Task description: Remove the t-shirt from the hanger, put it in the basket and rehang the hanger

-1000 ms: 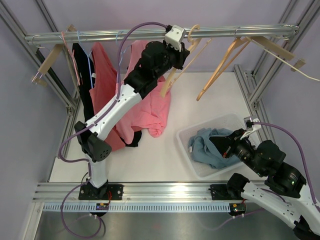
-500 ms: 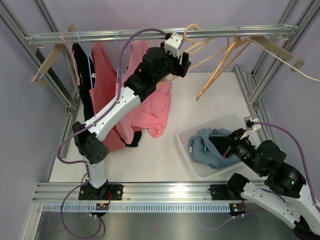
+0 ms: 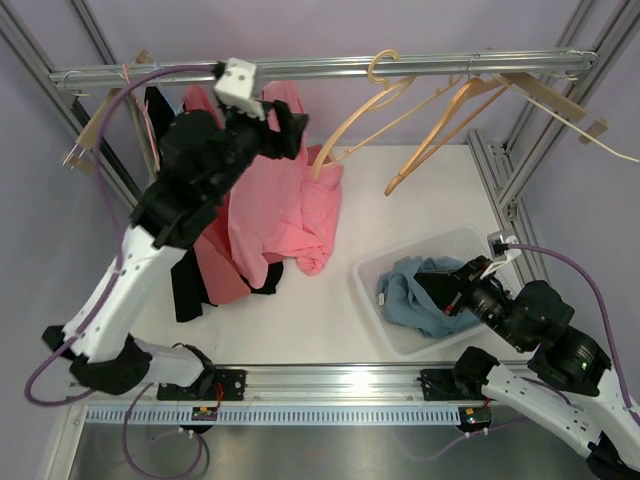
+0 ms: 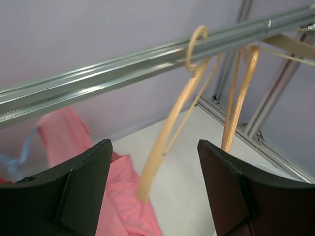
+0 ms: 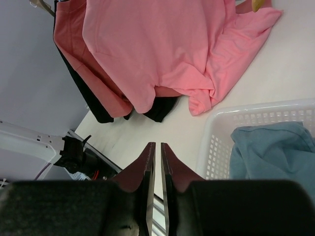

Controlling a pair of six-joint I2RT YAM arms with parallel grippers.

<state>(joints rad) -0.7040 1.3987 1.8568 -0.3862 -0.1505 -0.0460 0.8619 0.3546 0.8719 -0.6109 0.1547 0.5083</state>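
A pink t-shirt point(image 3: 290, 215) hangs from the rail down to the table. The lower end of a wooden hanger point(image 3: 350, 120) hangs clear of it, and the hanger's hook sits on the rail. My left gripper point(image 3: 287, 128) is just left of that hanger, open and empty. In the left wrist view the hanger point(image 4: 170, 123) slants between the wide-apart fingers of the left gripper point(image 4: 155, 191), touching neither, with pink t-shirt point(image 4: 123, 206) below. My right gripper point(image 3: 432, 287) hovers over the basket. In its wrist view the right gripper point(image 5: 155, 145) is shut but for a thin slit, holding nothing.
A white basket point(image 3: 372, 290) at the front right holds a blue garment point(image 3: 410, 295). Two more bare wooden hangers point(image 3: 450, 125) hang on the metal rail point(image 3: 430, 66). A salmon shirt point(image 3: 200, 130) and a black garment point(image 3: 185, 290) hang at the left.
My left gripper opened, let go of the wooden hanger and swung left along the rail. The hanger now hangs free by its hook. The right arm has stayed in place.
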